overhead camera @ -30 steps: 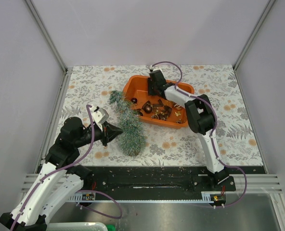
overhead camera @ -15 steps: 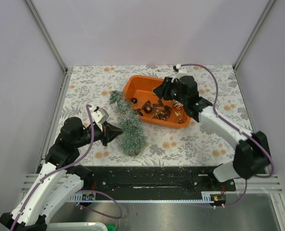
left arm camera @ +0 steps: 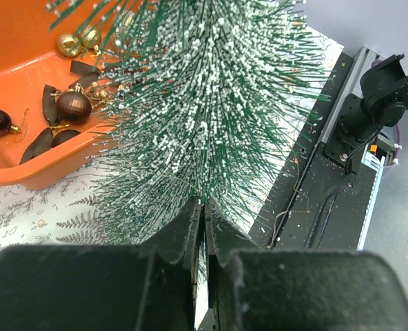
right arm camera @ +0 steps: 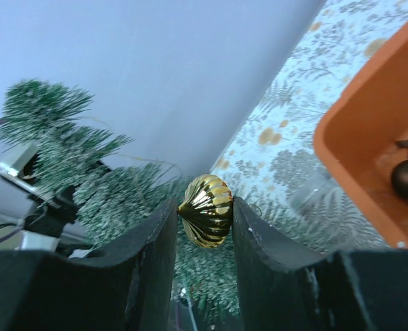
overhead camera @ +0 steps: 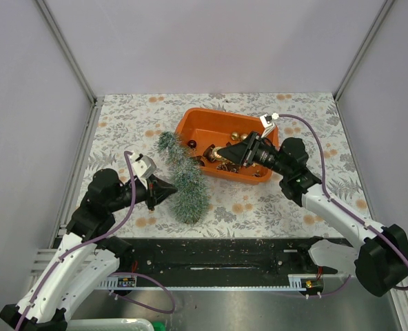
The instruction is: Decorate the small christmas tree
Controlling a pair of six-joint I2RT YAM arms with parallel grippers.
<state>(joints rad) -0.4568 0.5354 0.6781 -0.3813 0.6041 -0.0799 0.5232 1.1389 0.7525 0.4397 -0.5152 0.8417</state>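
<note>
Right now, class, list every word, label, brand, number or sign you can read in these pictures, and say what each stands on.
No text is readable in any view.
Yellow patch on the small board by the left arm's base: too small to read.
Matching yellow patch by the right arm's base: too small to read.
Orange plastic tray, frosted blue-green bristly christmas tree, ribbed gold bauble: no writing visible.

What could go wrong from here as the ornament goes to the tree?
The right gripper pinches the ribbed, onion-shaped gold bauble by its sides, so it may slip out. The left gripper is shut on just thin needles of the small christmas tree, so a push from the bauble might shift the tree.
</note>
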